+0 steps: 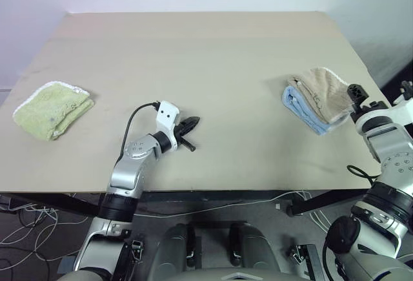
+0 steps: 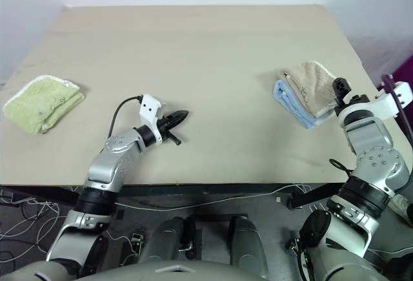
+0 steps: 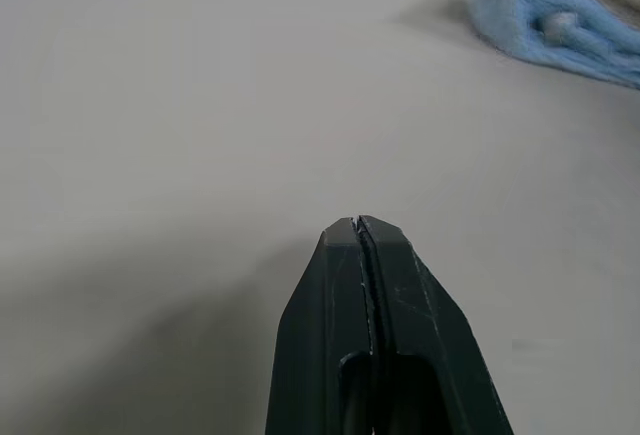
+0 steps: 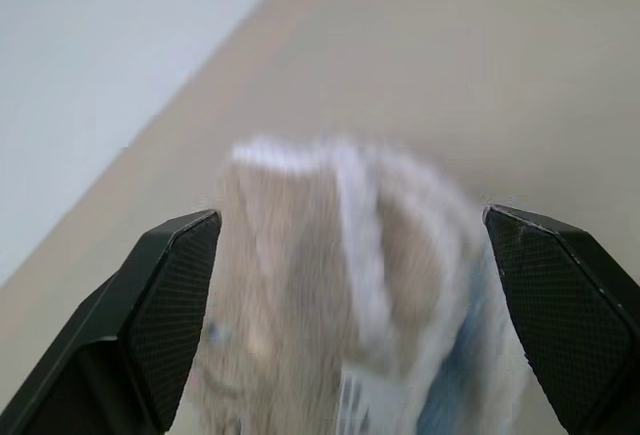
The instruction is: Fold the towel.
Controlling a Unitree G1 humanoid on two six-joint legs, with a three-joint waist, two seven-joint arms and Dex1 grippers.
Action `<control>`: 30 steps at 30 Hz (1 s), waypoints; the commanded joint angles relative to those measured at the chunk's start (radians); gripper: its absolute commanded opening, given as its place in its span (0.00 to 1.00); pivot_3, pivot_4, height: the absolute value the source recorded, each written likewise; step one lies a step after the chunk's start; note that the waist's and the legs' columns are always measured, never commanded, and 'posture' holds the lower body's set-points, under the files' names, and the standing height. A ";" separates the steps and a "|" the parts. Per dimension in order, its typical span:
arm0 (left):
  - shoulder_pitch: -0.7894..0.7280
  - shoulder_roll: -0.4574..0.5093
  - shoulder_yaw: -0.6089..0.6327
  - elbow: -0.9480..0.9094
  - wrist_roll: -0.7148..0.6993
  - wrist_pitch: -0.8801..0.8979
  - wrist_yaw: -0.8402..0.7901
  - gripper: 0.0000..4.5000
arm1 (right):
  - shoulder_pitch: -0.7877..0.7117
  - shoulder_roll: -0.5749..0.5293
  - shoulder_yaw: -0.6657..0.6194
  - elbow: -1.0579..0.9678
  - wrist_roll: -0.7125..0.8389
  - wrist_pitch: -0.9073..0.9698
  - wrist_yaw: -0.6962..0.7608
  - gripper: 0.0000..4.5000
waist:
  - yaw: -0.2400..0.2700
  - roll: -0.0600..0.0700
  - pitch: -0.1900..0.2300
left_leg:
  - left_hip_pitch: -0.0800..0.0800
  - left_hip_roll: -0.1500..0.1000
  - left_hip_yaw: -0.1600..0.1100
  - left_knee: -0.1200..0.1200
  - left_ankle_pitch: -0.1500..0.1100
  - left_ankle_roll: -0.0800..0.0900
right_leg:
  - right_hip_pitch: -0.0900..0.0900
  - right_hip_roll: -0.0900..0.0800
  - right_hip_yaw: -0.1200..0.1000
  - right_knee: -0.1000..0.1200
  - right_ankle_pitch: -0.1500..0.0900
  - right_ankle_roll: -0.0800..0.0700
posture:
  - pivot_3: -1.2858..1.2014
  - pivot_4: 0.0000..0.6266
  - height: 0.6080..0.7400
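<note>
While the table (image 1: 206, 68) spreads wide and tan across the scene, three towels lie on it. At the right edge the beige towel (image 1: 324, 91) sits folded on top of a blue towel (image 1: 300, 106), the two stacked and touching. Far to the left, well apart from them, lies a green towel (image 1: 51, 108). Just right of the stack, the right gripper (image 4: 355, 255) has its fingers spread wide with the beige towel between them, apparently not pinching it. Near the table's middle, the left gripper (image 1: 190, 124) has its fingers pressed together, holding nothing.
</note>
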 commanded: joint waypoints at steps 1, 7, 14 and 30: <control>-0.035 0.008 0.045 0.040 0.036 -0.053 0.066 0.00 | 0.062 -0.080 0.214 -0.129 -0.180 -0.113 0.123 0.99 | -0.004 0.000 0.000 | 0.000 0.000 0.000 0.000 0.000 0.000 | 0.000 0.000 0.000 0.000 0.000 0.000 | 0.52 0.24 1.00; -0.018 0.044 0.113 0.038 0.050 -0.078 0.142 0.00 | 0.122 -0.115 0.618 -0.189 -0.446 -0.355 0.372 0.99 | -0.003 0.000 0.000 | 0.000 0.001 0.000 0.000 0.000 0.000 | -0.001 0.001 0.001 0.001 -0.001 0.001 | 0.52 0.24 1.00; 0.043 0.047 0.179 0.004 0.048 -0.083 0.219 0.00 | 0.093 0.009 0.794 -0.051 -0.545 -0.497 0.494 0.99 | 0.005 -0.001 0.000 | 0.000 -0.001 -0.001 0.002 0.001 -0.002 | 0.002 -0.001 0.000 0.001 -0.001 0.001 | 0.52 0.24 1.00; 0.102 0.079 0.241 -0.036 0.063 -0.072 0.336 0.00 | 0.053 0.233 0.869 0.161 -0.664 -0.628 0.505 0.99 | -0.001 -0.002 0.000 | 0.001 -0.001 -0.001 0.002 0.003 -0.005 | 0.002 -0.001 -0.001 0.002 -0.001 0.001 | 0.52 0.24 1.00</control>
